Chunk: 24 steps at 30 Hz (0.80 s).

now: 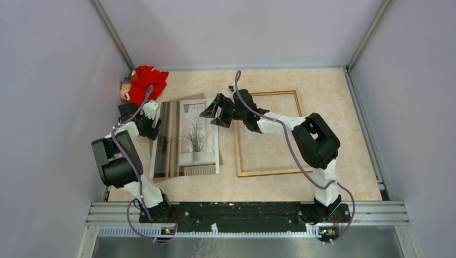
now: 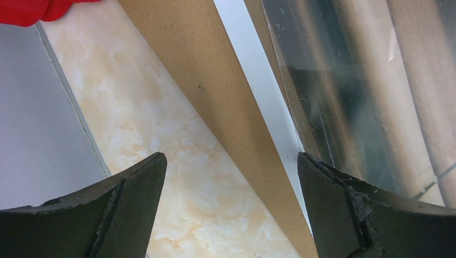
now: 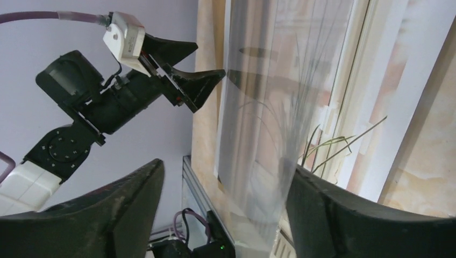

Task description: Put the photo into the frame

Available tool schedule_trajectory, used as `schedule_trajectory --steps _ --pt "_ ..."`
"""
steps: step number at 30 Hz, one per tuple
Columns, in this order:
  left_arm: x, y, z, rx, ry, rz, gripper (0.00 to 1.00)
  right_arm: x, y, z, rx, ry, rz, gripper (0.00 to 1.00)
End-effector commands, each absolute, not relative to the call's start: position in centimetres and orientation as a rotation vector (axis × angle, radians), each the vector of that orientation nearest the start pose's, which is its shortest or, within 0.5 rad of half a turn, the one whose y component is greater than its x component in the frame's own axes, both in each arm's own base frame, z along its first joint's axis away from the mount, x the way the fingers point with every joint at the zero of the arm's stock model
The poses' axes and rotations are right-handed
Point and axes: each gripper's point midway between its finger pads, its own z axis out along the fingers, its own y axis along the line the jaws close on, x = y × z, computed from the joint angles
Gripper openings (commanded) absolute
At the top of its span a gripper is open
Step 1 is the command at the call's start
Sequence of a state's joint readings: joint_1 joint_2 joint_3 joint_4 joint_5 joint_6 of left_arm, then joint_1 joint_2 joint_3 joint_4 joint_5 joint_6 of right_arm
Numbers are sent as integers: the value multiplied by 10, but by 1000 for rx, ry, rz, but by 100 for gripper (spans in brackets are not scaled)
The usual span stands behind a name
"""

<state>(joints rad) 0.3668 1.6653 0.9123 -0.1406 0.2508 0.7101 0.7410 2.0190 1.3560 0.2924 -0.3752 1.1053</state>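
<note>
Lying flat on the right half of the table [image 1: 333,97], the frame [image 1: 267,173] holds nothing you could call its contents: only marbled tabletop shows through its opening. The photo [image 1: 196,134] lies picture side up just left of the frame, apart from it, on a brown backing board [image 2: 215,70] that sticks out past its far and left edges. A clear sheet [image 2: 349,80] lies over the print.

Top view: you see the left gripper [image 1: 156,122] at the photo's left edge near the far corner, and the right gripper [image 1: 212,114] over the photo's far right corner, between print and frame. A red fabric item [image 1: 145,83] sits in the far left corner of the table. Only this view shows the frame.

Left wrist view: the fingers stand wide apart with nothing between them. One is over bare table and the other over the sheet-covered print. Here you can make out the print's white border, the sheet's edge and a small hole [image 2: 200,86] in the board.

Right wrist view: these fingers are also spread wide, and none of the views shows them closed on anything. Between them you see the plant stems through the blurred sheet, and beyond, the other arm's parted fingers at the print's opposite edge.
</note>
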Motion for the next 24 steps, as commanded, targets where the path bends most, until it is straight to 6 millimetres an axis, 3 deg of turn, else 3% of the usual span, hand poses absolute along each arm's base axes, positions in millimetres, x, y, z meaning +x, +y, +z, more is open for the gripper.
schedule_trajectory --steps 1,5,9,13,15,17,20,22,24 --pt "347 104 -1 567 2494 36 98 352 462 183 72 2195 1544 73" --pt "346 104 3 567 2496 29 98 355 460 155 72 2264 1446 48" --pt "349 104 13 568 2489 22 99 363 455 145 45 2296 1338 25" --pt "353 101 26 560 2473 -5 98 367 459 147 18 2294 1323 26" --pt "354 100 29 555 2468 -17 99 369 461 149 23 2291 1332 33" --pt "353 99 30 555 2468 -24 98 370 462 145 40 2300 1334 37" --pt "349 97 24 559 2482 -35 98 371 465 141 71 2303 1360 36" --pt "347 97 20 556 2492 -35 99 370 467 142 85 2295 1388 24" --pt "347 97 22 549 2495 -38 98 372 470 149 70 2274 1430 0"
